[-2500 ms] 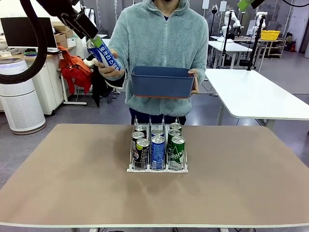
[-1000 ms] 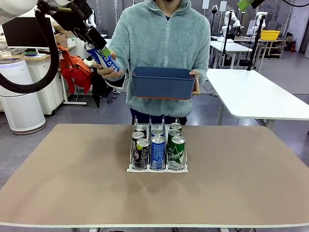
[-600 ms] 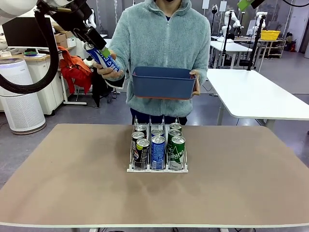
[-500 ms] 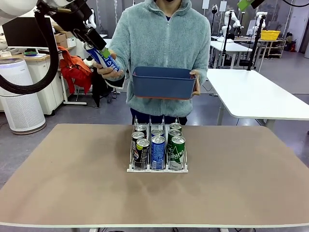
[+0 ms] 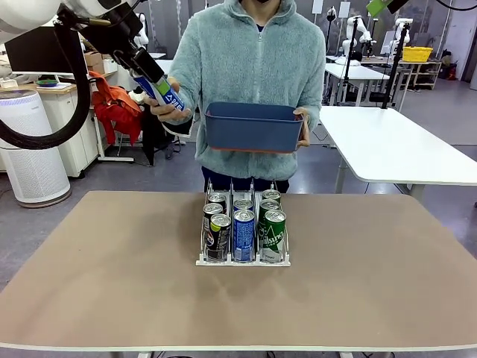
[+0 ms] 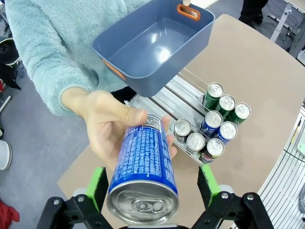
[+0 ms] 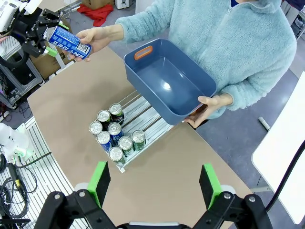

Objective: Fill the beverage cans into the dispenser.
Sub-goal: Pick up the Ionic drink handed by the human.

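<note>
**Blue can at the handover, left jaws not yet clamped**

Front view: the person's hand (image 5: 170,110) is offering a blue can (image 5: 165,92) to the left gripper (image 5: 153,74), high above the table (image 5: 97,261). The dispenser (image 5: 243,233), well below, is holding eight cans.

Left wrist view: the can is sitting between the green pads (image 6: 96,185), which are standing wide apart, seemingly clear of its sides. The next move calls for closing before the hand lets go. A blue bin (image 6: 152,47) is hanging just beyond, over the rack's back.

Right wrist view: the right gripper (image 7: 155,183) is hovering wide and empty, high above the rack.
</note>
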Motion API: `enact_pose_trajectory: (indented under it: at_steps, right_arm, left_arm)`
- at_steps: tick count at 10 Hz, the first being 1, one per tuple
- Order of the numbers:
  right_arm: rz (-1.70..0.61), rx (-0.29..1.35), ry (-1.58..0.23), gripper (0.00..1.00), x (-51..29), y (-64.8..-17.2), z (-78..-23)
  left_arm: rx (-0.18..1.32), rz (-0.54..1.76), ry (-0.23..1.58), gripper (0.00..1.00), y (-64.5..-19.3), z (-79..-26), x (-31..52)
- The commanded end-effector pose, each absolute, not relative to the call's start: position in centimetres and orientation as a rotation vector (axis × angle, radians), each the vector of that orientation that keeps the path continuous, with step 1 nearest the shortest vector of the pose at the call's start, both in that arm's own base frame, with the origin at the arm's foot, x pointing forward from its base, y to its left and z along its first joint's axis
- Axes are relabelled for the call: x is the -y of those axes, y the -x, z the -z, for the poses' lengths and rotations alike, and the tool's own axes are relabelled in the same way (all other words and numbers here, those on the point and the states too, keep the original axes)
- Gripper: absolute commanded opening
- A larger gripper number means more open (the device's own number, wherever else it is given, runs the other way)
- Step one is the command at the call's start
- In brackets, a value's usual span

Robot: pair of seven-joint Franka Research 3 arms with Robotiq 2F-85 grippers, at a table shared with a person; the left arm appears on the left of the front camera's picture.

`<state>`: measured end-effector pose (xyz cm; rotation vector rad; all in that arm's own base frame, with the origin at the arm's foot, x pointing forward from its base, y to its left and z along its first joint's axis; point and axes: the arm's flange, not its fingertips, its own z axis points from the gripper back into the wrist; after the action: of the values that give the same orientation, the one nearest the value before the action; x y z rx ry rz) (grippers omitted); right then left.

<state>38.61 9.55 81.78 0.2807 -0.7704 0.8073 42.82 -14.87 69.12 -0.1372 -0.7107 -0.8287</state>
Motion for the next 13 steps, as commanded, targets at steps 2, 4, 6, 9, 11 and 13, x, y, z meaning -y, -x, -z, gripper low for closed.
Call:
enact_pose_trajectory:
  at_steps: [2, 4, 6, 9, 11, 13]
  right_arm:
    - [-0.809, 0.762, -0.284, 1.0, -9.4, -38.5, -81.7]
    - [-0.809, 0.762, -0.284, 1.0, -9.4, -38.5, -81.7]
    - [-0.809, 0.762, -0.284, 1.0, -9.4, -38.5, -81.7]
    - [-0.809, 0.762, -0.284, 1.0, -9.4, -38.5, -81.7]
    - [-0.809, 0.762, -0.284, 1.0, -9.4, -38.5, -81.7]
    - [-0.809, 0.762, -0.284, 1.0, -9.4, -38.5, -81.7]
  left_arm:
    - [0.711, 0.832, 0.143, 1.0, -42.8, -69.1, 15.0]
    - [0.674, 0.82, 0.152, 0.4, -42.6, -69.3, 14.8]
    - [0.654, 0.808, 0.12, 0.0, -42.4, -69.7, 14.8]
    - [0.651, 0.793, 0.108, 0.13, -42.2, -69.9, 14.7]
    - [0.668, 0.79, 0.098, 0.0, -42.1, -70.2, 14.6]
    - [0.696, 0.791, 0.086, 0.0, -41.9, -70.5, 14.7]
